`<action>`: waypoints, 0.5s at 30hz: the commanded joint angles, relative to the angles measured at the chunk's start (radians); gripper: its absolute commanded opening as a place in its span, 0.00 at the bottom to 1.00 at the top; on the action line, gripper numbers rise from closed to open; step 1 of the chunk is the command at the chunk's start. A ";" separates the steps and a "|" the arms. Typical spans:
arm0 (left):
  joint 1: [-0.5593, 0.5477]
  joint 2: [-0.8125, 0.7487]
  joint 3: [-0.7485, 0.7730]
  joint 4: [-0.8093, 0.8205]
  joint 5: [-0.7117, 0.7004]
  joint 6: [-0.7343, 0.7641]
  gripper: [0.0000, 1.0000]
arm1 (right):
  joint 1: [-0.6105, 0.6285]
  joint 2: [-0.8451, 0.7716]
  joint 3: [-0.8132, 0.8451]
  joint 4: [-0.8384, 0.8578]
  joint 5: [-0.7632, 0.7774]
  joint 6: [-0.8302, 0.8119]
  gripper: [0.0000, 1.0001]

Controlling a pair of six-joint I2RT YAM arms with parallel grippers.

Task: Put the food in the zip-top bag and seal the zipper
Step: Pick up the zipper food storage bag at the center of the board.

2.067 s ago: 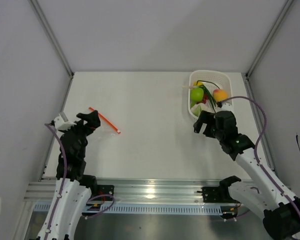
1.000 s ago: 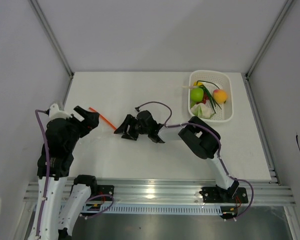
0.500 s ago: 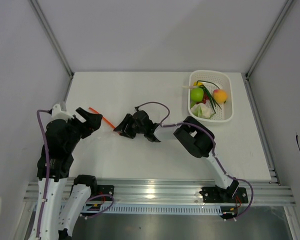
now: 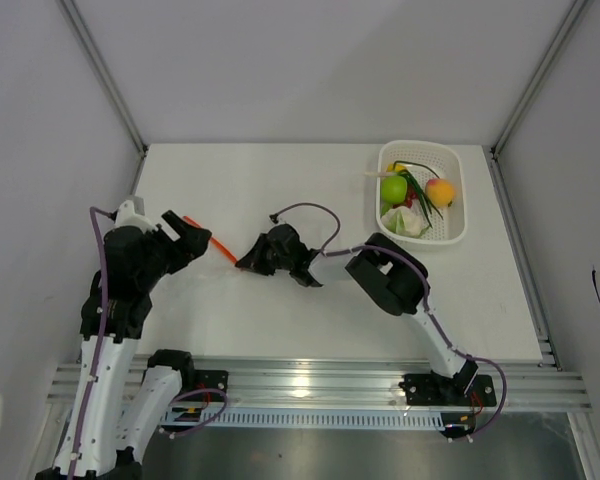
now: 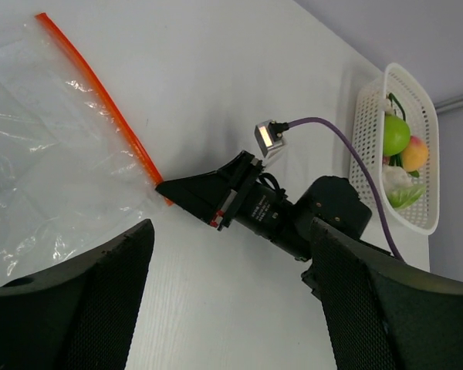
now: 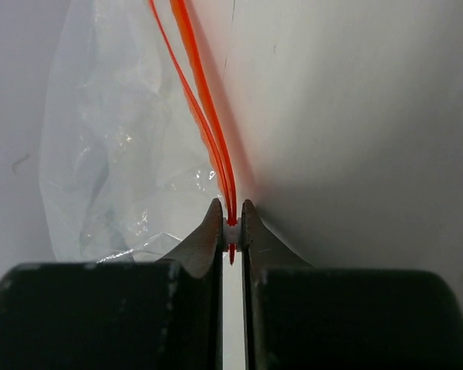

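**Item 1.** Clear crinkly plastic zip-top bag (image 5: 46,146): is lying flat on the left part of the white surface (image 4: 280,190), its film wrinkling and catching the light.

**Item 2.** Thin red-orange zipper strip (image 6: 204,100): is running along the bag's mouth, slanting across the surface. In the right wrist view its two tracks are parting slightly further along the mouth and meeting at the pinched end.

**Item 3.** Right tool (image 6: 231,223): is reaching across to the middle-left of the surface. It is closing narrowly on the strip's end nearest the centre, with both black fingers (image 6: 210,231) pressing the orange edge between them.

**Item 4.** Left tool (image 4: 192,238): is hovering over the bag beside the strip, its fingers (image 5: 77,301) standing wide apart and gripping nothing. It is not touching the film.

**Item 5.** White perforated plastic basket (image 4: 461,215): is sitting at the far right of the surface, well apart from the bag, and is holding all the food.

**Item 6.** Contents of the basket:
- The round green toy apple (image 4: 393,189) is resting on the left side.
- The orange-yellow round toy fruit (image 4: 440,190) is resting on the right side.
- The green toy stalks (image 4: 418,187) are lying between the apple and the fruit.
- The small yellow toy piece (image 4: 395,167) is sitting at the far end.
- The red bits (image 4: 410,201) are showing near the middle.
- The pale leafy toy piece (image 4: 404,222) is lying at the near end.
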 commanded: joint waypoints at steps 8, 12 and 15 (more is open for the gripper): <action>0.009 0.139 0.058 -0.004 0.124 0.021 0.77 | -0.031 -0.434 -0.215 -0.128 0.187 -0.407 0.00; -0.013 0.246 0.143 -0.030 0.165 0.040 0.73 | 0.005 -0.583 -0.224 -0.248 0.317 -0.601 0.00; -0.065 0.329 0.240 -0.093 0.136 0.064 0.73 | 0.036 -0.669 -0.213 -0.328 0.414 -0.715 0.00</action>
